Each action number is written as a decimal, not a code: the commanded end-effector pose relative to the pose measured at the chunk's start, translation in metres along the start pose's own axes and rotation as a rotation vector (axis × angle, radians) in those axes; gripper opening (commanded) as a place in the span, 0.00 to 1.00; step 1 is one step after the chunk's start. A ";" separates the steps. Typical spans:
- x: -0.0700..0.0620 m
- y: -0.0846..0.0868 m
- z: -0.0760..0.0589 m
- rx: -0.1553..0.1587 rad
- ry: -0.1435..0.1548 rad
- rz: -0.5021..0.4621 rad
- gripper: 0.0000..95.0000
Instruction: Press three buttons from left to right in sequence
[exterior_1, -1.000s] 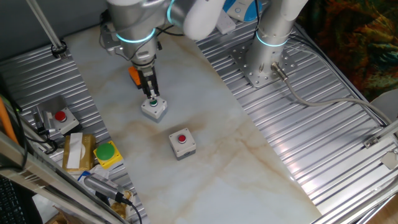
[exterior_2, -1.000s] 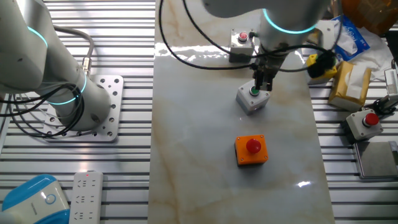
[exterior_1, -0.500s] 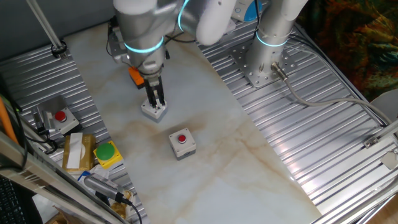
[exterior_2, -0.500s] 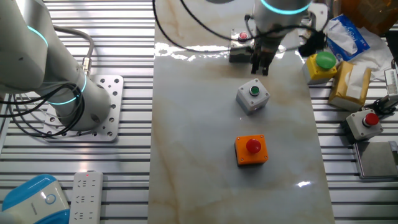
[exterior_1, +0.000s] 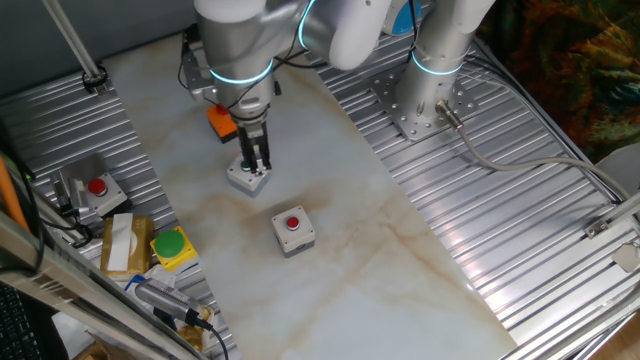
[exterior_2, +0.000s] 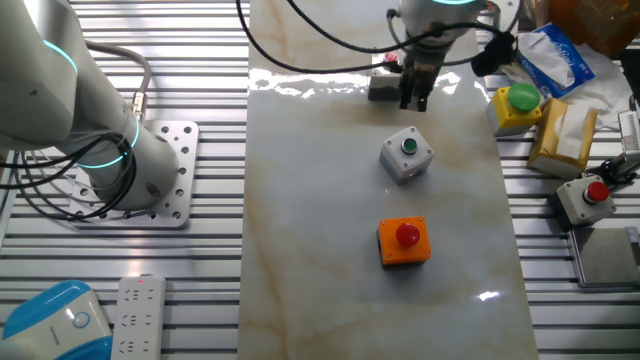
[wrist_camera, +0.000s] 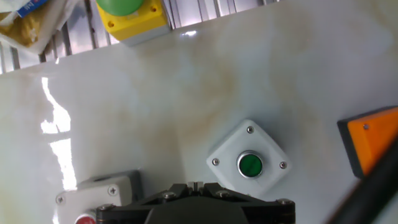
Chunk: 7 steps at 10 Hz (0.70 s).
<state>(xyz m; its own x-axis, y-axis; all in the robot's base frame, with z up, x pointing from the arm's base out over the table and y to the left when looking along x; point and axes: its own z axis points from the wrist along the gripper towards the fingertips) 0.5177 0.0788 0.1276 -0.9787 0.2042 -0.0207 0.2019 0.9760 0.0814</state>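
The three button boxes lie in a row on the marble table (exterior_1: 400, 250). The orange box with a red button (exterior_2: 404, 241) is nearest in the other fixed view. The grey box with a green button (exterior_2: 407, 156) is in the middle. The grey box with a red button (exterior_1: 293, 229) ends the row. My gripper (exterior_2: 413, 101) hangs above the table between the green-button box and the grey red-button box, touching neither. Its fingers are shut together and empty. In the hand view the gripper (wrist_camera: 194, 185) sits at the bottom edge, with the green-button box (wrist_camera: 249, 163) just above it and the grey red-button box (wrist_camera: 96, 199) at lower left.
A yellow box with a large green button (exterior_2: 518, 104) and a grey red-button box with cables (exterior_2: 587, 198) stand on the ribbed metal beside the table. A second arm's base (exterior_2: 110, 150) is bolted on the other side. A power strip (exterior_2: 135, 300) lies near it.
My gripper has moved from above the green button along the row toward the grey red-button box. The boxes have not moved.
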 end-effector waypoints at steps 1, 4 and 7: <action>-0.001 -0.003 -0.002 0.011 -0.004 0.000 0.00; -0.008 -0.029 -0.012 0.008 0.011 -0.024 0.00; -0.016 -0.080 -0.029 0.002 0.032 -0.081 0.00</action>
<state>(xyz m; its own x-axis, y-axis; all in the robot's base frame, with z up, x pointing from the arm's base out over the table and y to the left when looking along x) 0.5154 -0.0030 0.1507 -0.9925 0.1220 0.0084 0.1223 0.9891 0.0815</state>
